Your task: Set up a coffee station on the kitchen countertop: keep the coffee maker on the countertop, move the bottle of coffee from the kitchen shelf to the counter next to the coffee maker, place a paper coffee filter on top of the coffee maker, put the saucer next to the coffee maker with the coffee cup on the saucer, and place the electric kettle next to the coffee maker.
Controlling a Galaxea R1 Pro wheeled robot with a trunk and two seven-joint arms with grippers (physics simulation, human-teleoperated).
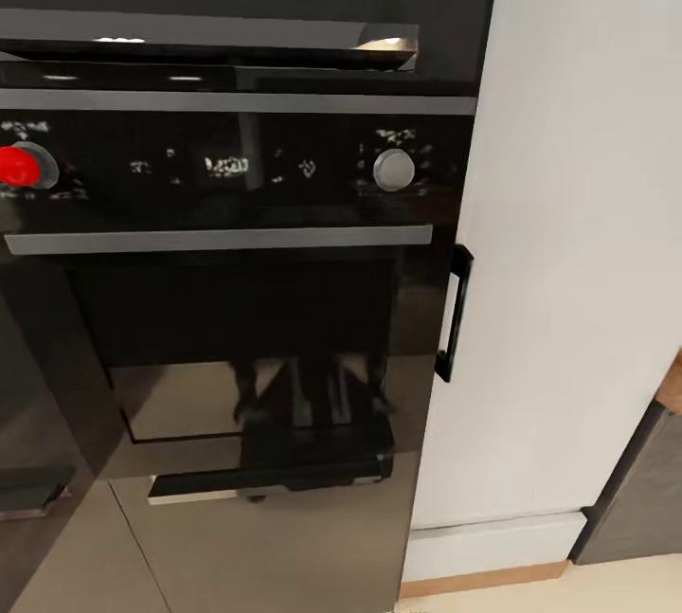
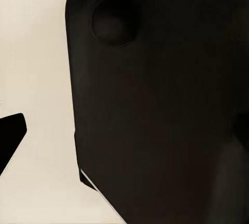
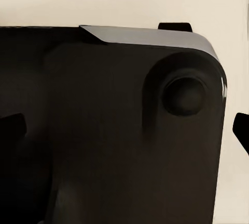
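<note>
Head view: a black built-in oven (image 1: 237, 243) with a grey knob (image 1: 393, 170) and a red knob (image 1: 17, 166), beside a white cabinet (image 1: 568, 243).

Left wrist view: a dark robot panel (image 2: 161, 109) above pale floor (image 2: 33, 78).

Right wrist view: a similar dark panel (image 3: 109, 130).

Whether either claw is open or holding anything cannot be told, nor where the coffee things are.

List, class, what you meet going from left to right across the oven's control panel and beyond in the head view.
Red knob → small lit display → silver knob → black vertical handle → white tall cabinet door → grey cabinet at the lower right edge.
</note>
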